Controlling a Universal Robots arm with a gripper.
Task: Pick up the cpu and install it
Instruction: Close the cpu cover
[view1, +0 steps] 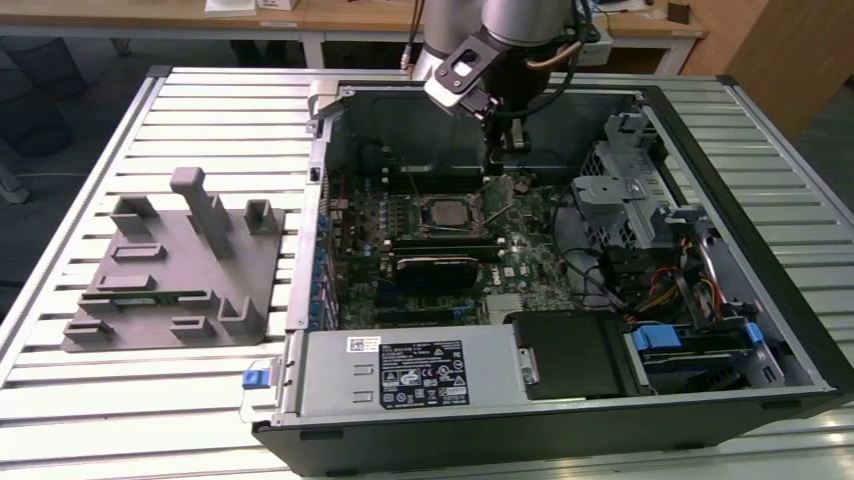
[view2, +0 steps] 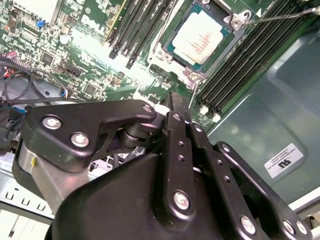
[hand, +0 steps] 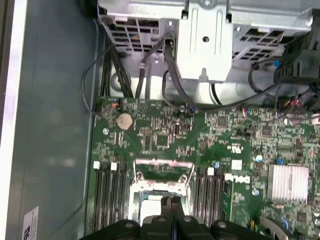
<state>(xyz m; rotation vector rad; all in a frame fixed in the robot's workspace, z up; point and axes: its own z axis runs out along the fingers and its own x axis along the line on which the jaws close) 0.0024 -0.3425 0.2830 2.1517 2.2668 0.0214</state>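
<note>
The cpu (view2: 200, 37) lies flat in the black socket on the green motherboard (view2: 85, 65), silvery-white top up, with the socket's metal frame swung open. It also appears in the exterior view as the cpu (view1: 441, 212) in the middle of the board. My gripper (view1: 509, 172) hangs inside the open computer case, a little above the board and just beyond the socket toward the case's far wall. Its fingers (hand: 171, 204) are pressed together with nothing between them, and their tips overlap the socket's edge in the first wrist view.
A thin wire lever (view2: 280, 17) stands up beside the socket. Black memory slots (view2: 240, 65) flank it. A metal drive cage (hand: 205, 40) with cables stands close by. A grey plastic fixture (view1: 174, 270) sits on the slatted table at the exterior view's left.
</note>
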